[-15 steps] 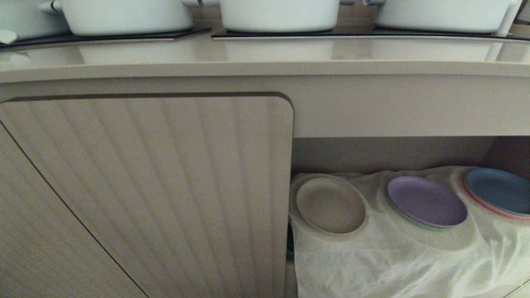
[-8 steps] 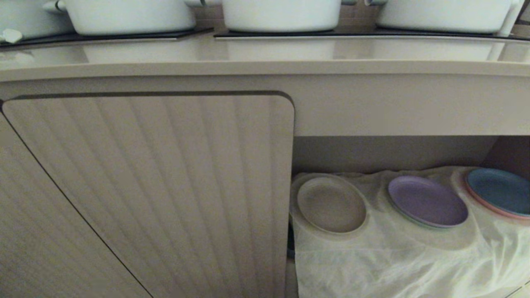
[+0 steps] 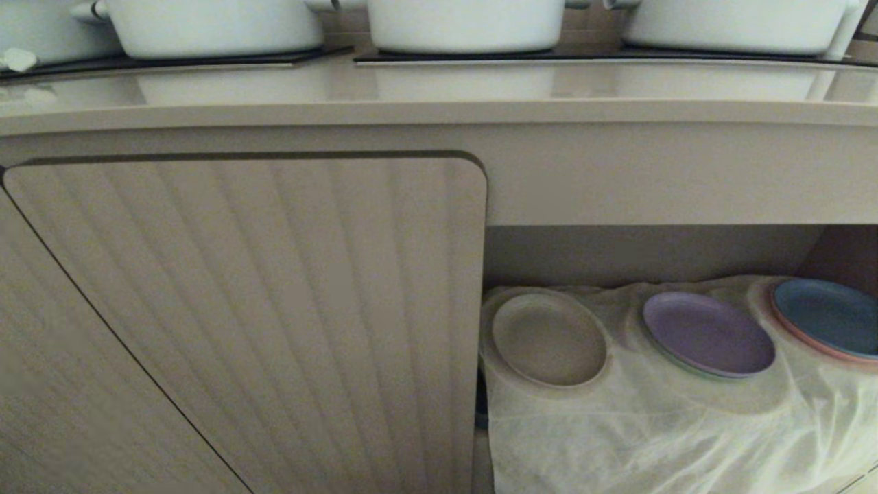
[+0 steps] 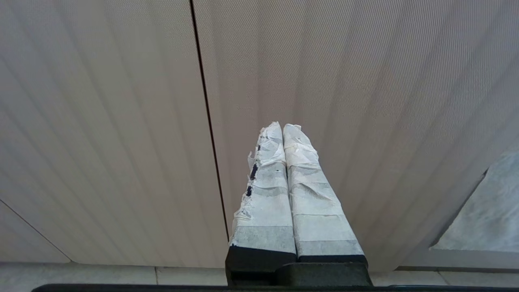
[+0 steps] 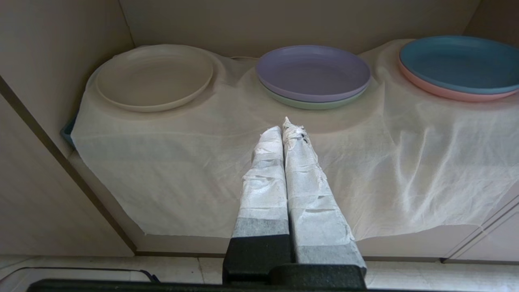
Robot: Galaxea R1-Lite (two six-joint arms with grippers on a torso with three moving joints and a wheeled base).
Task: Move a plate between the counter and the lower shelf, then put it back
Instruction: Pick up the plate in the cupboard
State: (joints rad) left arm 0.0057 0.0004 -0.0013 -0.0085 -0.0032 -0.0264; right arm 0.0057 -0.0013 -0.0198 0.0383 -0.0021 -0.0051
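The cream-beige plate [image 3: 549, 339] [image 5: 155, 76] lies flat at the left end of the lower shelf [image 3: 638, 439], on its crinkled white cloth [image 5: 251, 162]. Above runs the pale counter [image 3: 439, 86] with its black hob panels. Neither arm shows in the head view. My right gripper [image 5: 284, 129] is shut and empty, held in front of the shelf, short of the plates and to the right of the beige one. My left gripper [image 4: 282, 127] is shut and empty, facing the ribbed cabinet door [image 4: 344, 81].
A purple plate [image 3: 708, 333] on a green one sits mid-shelf, and a blue plate [image 3: 826, 317] on a pink one at the right. White pots [image 3: 466, 24] stand on the hobs. The ribbed door [image 3: 260, 309] closes the cabinet left of the shelf.
The whole head view has shifted slightly to the right, so the camera moved a little. The plates lie where they were.
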